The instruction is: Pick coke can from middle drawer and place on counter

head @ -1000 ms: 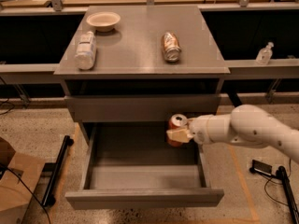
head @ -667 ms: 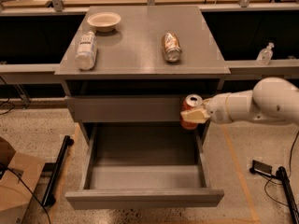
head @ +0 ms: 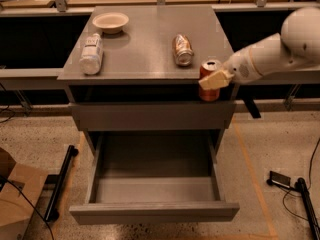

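The coke can (head: pixel 210 70), red with a silver top, is upright in my gripper (head: pixel 214 80), which is shut on it. I hold it in the air at the front right corner of the counter (head: pixel 145 49), its top just above the counter's level. My white arm (head: pixel 280 49) reaches in from the right. The middle drawer (head: pixel 155 184) is pulled wide open below, and its inside shows nothing in it.
On the counter lie a brownish-gold and silver can (head: pixel 182 49) on its side, a clear white-labelled bottle (head: pixel 91 54) on its side, and a shallow bowl (head: pixel 110 22) at the back left. A closed drawer front (head: pixel 152 115) sits above the open drawer. A cardboard box (head: pixel 15 199) stands at lower left.
My gripper has lifted the coke can from just above the drawer's right side up to the counter's front right edge. The arm has risen with it.
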Tool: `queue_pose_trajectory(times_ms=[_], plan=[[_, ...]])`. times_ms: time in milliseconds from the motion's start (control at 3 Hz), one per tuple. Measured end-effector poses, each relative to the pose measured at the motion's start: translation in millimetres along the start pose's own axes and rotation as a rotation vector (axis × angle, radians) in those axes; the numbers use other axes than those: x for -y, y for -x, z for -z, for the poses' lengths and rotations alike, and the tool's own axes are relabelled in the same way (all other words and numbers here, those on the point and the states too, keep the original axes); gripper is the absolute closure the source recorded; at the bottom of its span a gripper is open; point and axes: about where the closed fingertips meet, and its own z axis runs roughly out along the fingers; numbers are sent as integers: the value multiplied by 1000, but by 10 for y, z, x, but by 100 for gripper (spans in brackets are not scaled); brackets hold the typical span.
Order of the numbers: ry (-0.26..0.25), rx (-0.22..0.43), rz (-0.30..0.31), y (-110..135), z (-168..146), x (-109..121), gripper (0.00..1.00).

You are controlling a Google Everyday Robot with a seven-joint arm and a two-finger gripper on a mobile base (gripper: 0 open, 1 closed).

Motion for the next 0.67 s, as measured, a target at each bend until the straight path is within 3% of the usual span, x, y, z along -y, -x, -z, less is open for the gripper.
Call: queue_pose_trajectory(times_ms=[333, 667], plan=[[20, -10, 50, 277, 172, -19, 100], [20, -9, 49, 271, 176, -20, 100]])
